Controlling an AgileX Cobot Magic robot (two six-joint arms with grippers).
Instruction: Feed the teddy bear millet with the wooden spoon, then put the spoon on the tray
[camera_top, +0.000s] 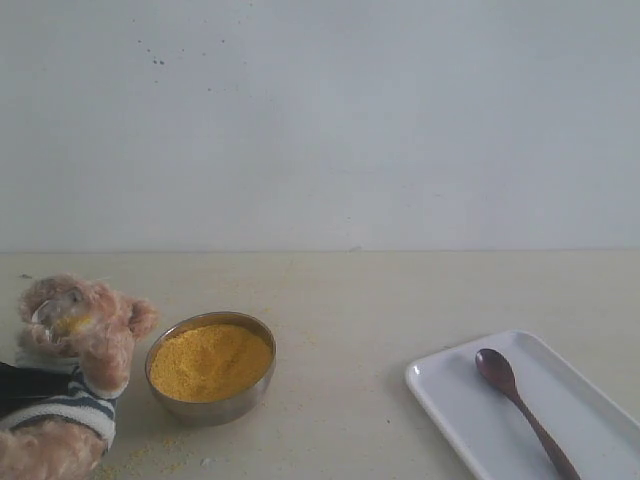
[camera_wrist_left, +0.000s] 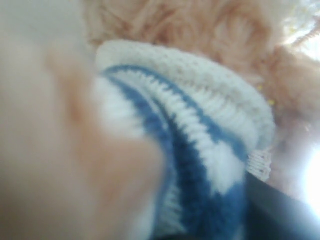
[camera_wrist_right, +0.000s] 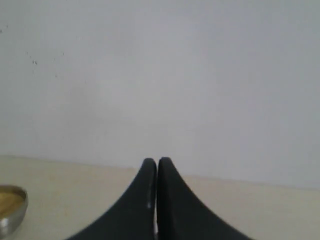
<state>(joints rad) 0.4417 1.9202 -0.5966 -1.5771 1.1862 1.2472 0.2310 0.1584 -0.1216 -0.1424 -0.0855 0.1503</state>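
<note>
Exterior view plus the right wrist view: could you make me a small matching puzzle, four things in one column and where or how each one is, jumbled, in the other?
Things:
1. teddy bear
2. wooden spoon
3. millet
4. right gripper

Descriptions:
A. heaped in the steel bowl
B. shut, holding nothing
C. lying on the white tray
D. at the left edge of the exterior view, wearing a striped shirt

Pairs: 1-D, 2-C, 3-A, 4-B.
</note>
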